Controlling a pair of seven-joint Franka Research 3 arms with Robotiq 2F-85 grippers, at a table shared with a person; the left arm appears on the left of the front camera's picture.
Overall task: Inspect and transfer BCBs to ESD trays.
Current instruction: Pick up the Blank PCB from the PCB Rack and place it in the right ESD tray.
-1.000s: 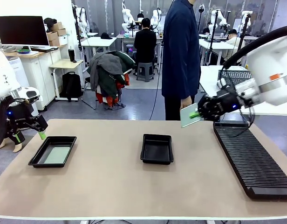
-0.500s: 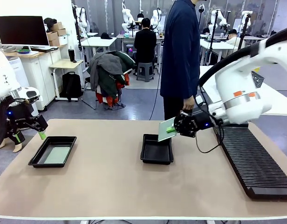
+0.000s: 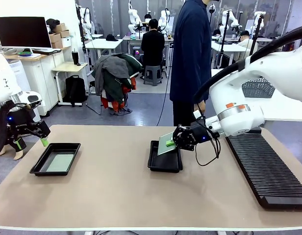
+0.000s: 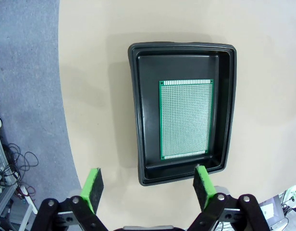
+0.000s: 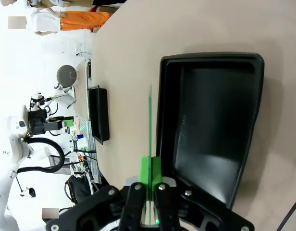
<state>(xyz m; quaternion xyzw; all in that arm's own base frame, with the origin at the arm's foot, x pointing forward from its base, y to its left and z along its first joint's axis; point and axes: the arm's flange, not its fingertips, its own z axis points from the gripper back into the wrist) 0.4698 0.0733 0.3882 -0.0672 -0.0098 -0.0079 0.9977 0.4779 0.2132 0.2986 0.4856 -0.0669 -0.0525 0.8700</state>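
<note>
Front view: the right hand (image 3: pixel 171 143) pinches a green board (image 3: pixel 165 143) by its edge, tilted just above the centre tray (image 3: pixel 164 162), whose black floor is bare. At nine o'clock on the table (image 3: pixel 116 196), the left hand (image 4: pixel 147 185), fingers spread wide, hovers over the second tray (image 4: pixel 134 120), where another board (image 4: pixel 185 119) lies flat.
</note>
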